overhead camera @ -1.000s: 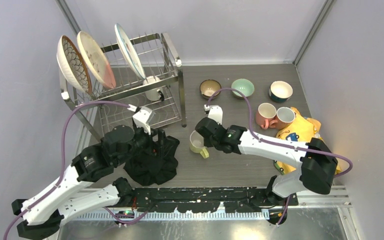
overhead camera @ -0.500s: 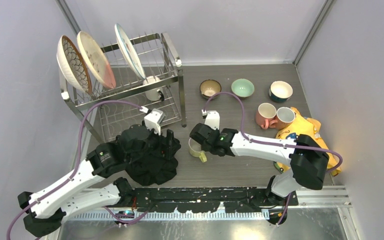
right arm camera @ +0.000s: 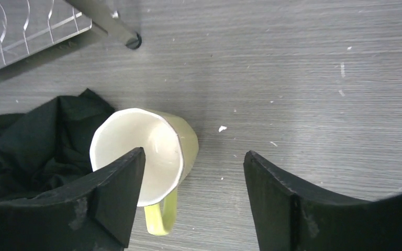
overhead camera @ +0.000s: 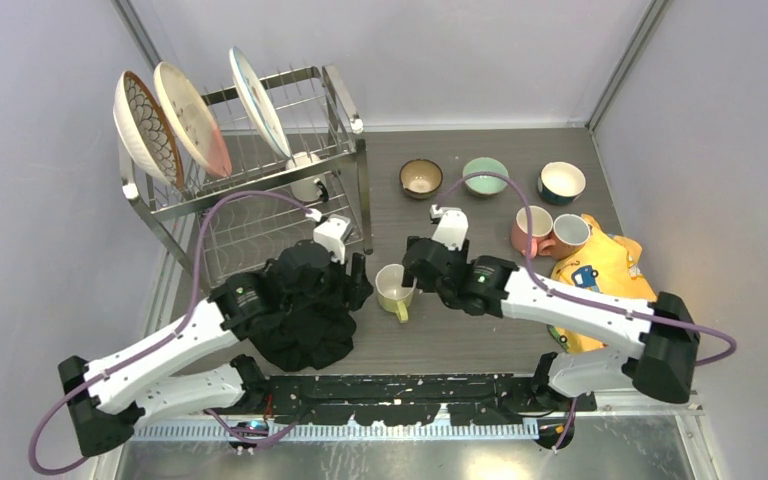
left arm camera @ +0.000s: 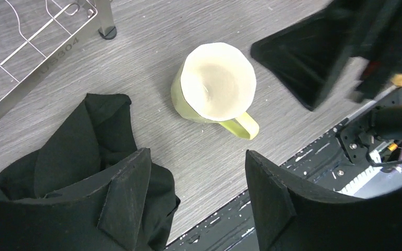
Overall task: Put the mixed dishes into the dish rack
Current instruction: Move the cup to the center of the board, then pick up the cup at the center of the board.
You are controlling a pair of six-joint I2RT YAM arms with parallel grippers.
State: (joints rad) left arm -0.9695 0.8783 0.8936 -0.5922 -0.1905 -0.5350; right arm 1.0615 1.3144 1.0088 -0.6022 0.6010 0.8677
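A: Surface first?

B: Grey wood-grain table (overhead camera: 560, 140), pale walls around it. Upper left, the dish rack (overhead camera: 345, 120) with three plates (overhead camera: 192, 118) standing in the top prongs and a white mug (overhead camera: 307, 175) under the top tier.

A: Below that?

B: Black cloth (overhead camera: 300, 335), lower left of centre. The left gripper (left arm camera: 196, 172) hangs over its edge, jaws wide, nothing in them.

A: Target?

B: Yellow mug (overhead camera: 393, 285), centre frame, upright, mouth up, on the table between the two grippers. Its handle points toward the bottom edge in the top view.

A: Right side?

B: Right gripper (right arm camera: 192, 162), jaws wide and empty. In its wrist view one finger overlaps the mug's mouth, so the mug is off to the left of the gap, not centred.

A: Who's closer?

B: Right, I'd say. In the left wrist view the mug sits ahead of the fingers, upper centre, apart from them.

A: Rest?

B: Three bowls (overhead camera: 485, 175) in a row upper right, two pink mugs (overhead camera: 532, 230) below them, and a yellow cloth (overhead camera: 605, 270) far right.
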